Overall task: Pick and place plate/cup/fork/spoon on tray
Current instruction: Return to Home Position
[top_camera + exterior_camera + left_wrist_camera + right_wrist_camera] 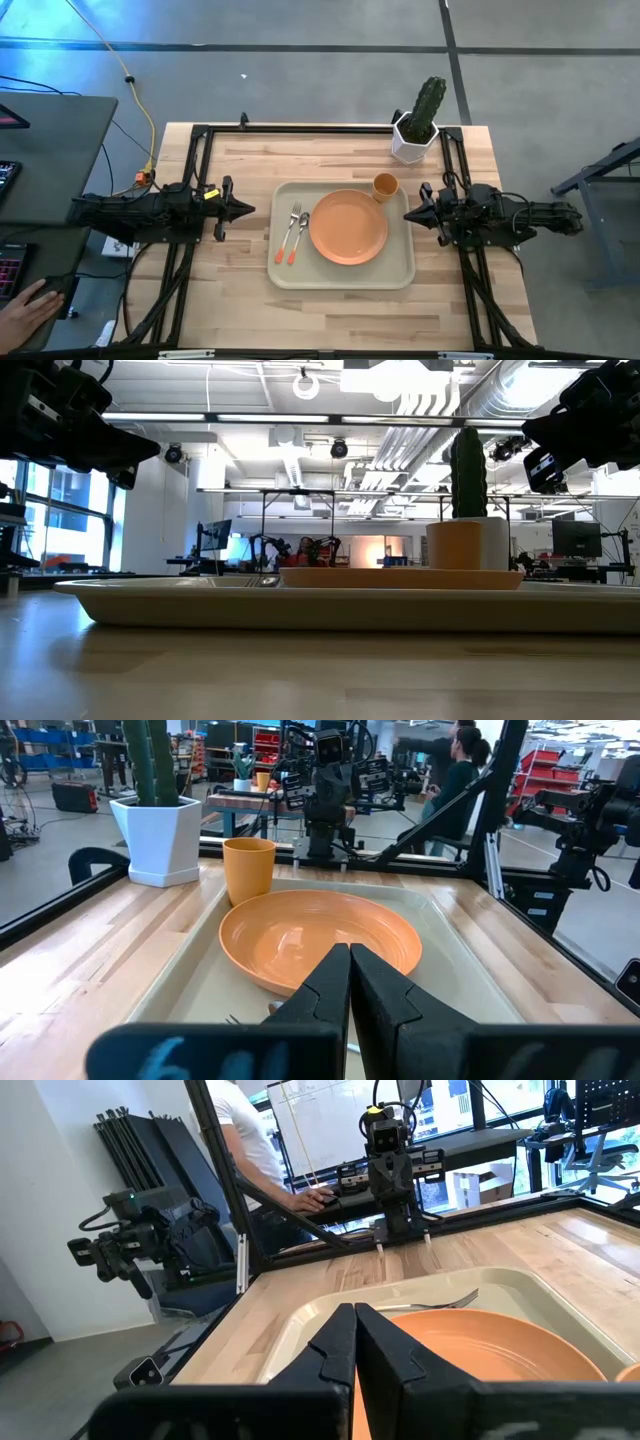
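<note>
From above, the tray (342,277) sits mid-table, carrying the plate (348,227), the cup (385,187) at its far right corner, and the fork (285,236) and spoon (298,233) side by side on the left. The left gripper (246,208) and right gripper (410,214) flank the tray (a potted cactus (419,122) stands beyond). Each wrist view shows its fingers clenched together, empty.

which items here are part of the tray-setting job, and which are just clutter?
Part of the job:
- tray
- plate, on the tray
- cup, in the tray's far corner
- fork and spoon, side by side on the tray beside the plate

Just lying about:
- potted cactus, on the table beyond the tray
</note>
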